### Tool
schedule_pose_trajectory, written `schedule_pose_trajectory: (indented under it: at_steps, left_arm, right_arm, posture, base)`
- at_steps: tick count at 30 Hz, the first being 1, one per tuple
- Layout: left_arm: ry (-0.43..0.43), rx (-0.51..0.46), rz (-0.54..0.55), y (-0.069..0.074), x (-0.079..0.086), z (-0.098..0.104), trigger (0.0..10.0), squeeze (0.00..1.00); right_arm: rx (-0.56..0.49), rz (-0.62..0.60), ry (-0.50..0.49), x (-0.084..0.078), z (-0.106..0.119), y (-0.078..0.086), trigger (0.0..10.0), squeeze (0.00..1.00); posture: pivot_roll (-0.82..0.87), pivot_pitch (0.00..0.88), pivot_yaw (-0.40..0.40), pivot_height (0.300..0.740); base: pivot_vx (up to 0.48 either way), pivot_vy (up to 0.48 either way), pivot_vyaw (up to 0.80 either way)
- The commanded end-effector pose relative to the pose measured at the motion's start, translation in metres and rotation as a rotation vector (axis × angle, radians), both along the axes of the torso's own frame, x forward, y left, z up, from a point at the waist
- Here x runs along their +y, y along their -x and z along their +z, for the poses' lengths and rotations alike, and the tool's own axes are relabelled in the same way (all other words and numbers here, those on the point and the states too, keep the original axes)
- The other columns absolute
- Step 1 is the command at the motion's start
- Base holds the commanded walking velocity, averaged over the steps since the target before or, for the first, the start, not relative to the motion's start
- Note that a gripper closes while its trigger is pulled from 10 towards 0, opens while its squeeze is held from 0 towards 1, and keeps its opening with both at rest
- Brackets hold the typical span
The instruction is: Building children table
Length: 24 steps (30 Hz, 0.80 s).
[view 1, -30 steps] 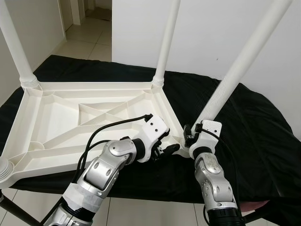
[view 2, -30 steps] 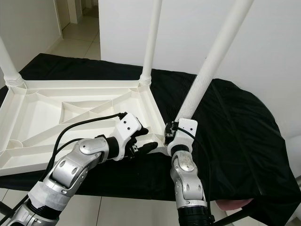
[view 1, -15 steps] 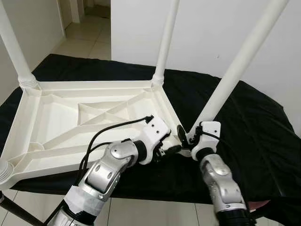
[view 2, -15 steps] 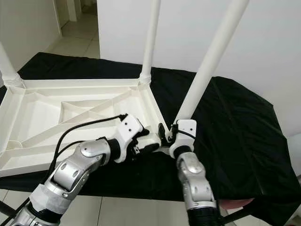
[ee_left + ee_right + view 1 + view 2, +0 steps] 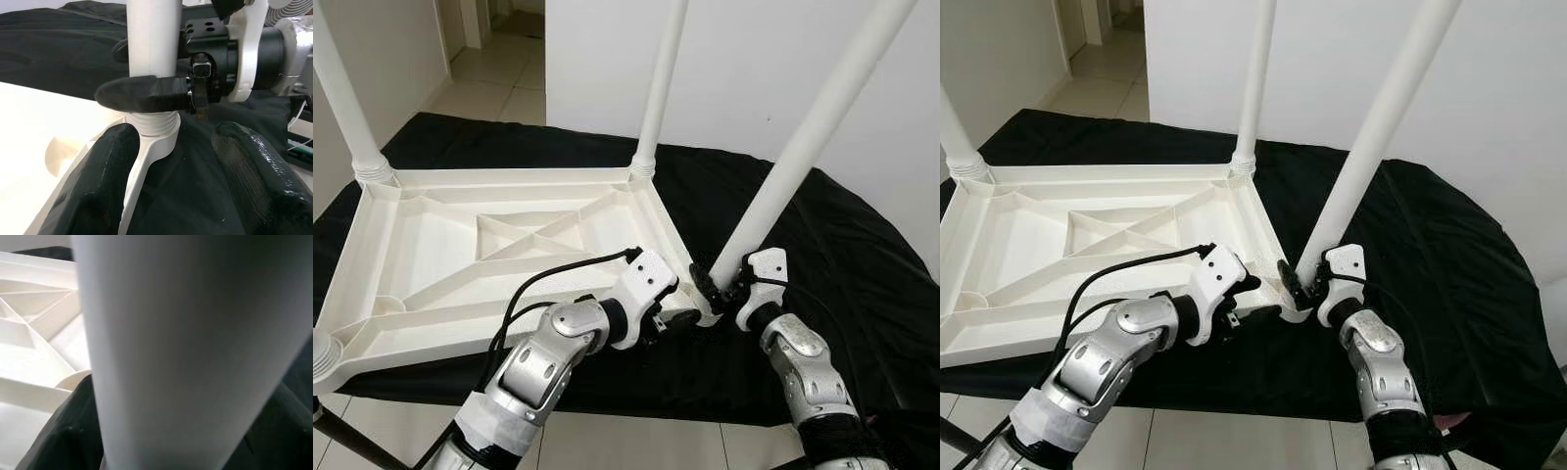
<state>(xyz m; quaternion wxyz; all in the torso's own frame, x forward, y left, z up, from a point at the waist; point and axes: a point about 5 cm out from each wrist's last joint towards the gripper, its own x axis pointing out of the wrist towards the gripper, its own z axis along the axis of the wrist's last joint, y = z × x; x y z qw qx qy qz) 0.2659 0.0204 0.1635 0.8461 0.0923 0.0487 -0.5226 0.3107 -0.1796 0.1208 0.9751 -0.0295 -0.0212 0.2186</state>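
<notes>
Tabletop (image 5: 440, 255), white plastic, lies upside down on my black-draped worktop (image 5: 822, 235) so its corner sockets face up. My right claw (image 5: 722, 286) clamps the tilted leg (image 5: 783, 176) at the near right corner socket. My left claw (image 5: 168, 161), fingers spread, holds nothing and straddles that corner. No readable writing.

Head eyes look down on the table leg (image 5: 803, 132); wrist views face it close.

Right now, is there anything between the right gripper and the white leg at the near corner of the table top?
Nothing visible. The right gripper already has its fingers around the leg just above the threaded corner socket of the table top. The left gripper is open beside that socket.
</notes>
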Motion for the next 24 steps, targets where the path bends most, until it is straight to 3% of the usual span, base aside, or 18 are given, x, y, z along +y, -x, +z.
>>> schedule_pose_trajectory:
  at_steps: [1,8,12,24]
  left_arm:
    - [0.007,0.005,-0.001,0.004,-0.004,0.000,10.0,0.00]
    - [0.010,0.006,0.009,0.003,-0.003,0.001,10.0,0.00]
    - [0.006,0.004,0.022,0.003,0.001,0.002,10.0,0.00]
    - [0.002,-0.007,0.047,0.000,0.012,0.006,10.0,0.00]
  right_arm:
    - [0.023,0.040,0.010,0.000,-0.004,-0.003,10.0,0.00]
    - [0.070,0.118,0.017,0.007,-0.016,-0.009,10.0,0.00]
    - [0.112,0.211,-0.029,0.009,-0.021,-0.009,10.0,0.00]
    - [0.106,0.321,-0.113,0.026,-0.023,0.005,10.0,0.00]
  posture:
    - [0.00,0.000,-0.112,0.740]
    - [0.01,0.000,-0.116,0.740]
    - [0.01,0.000,-0.116,0.740]
    - [0.02,0.000,-0.125,0.740]
  base:
    - [0.000,0.000,0.00]
    - [0.000,0.000,0.00]
    - [0.000,0.000,0.00]
    - [0.000,0.000,0.00]
